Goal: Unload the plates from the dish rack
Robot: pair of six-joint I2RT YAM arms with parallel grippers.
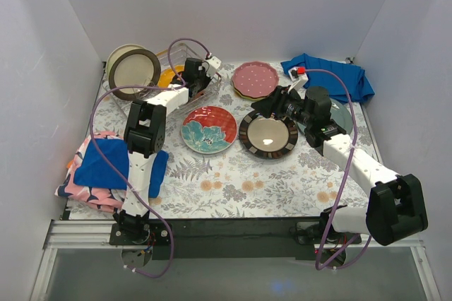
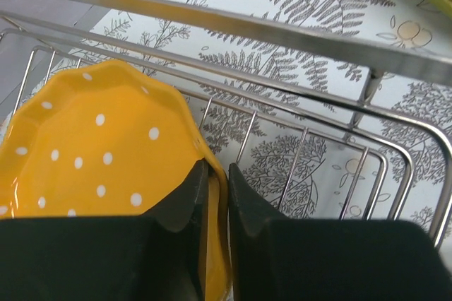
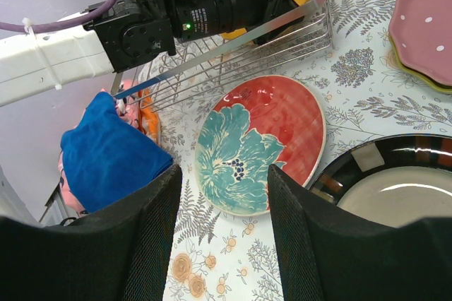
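Steel wires of the dish rack (image 2: pixel 282 32) hold the orange dotted plate (image 2: pixel 92 152) on edge; we find the left gripper (image 2: pixel 217 195) clamped on its rim, placed to lift it clear. Rightward, the right gripper (image 3: pixel 222 177) is held open, pointing toward the unloaded floral plate (image 3: pixel 261 138).

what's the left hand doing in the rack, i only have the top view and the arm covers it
Observer: The left hand is shut on the rim of the orange dotted plate, one finger on each face.
Operator: is that plate in the rack or out
Observer: In. The left wrist view shows it inside the dish rack, with the wires around it.
Operator: and the right hand
Observer: In its wrist view the right hand is open and empty, with the teal-red floral plate lying past its fingers.
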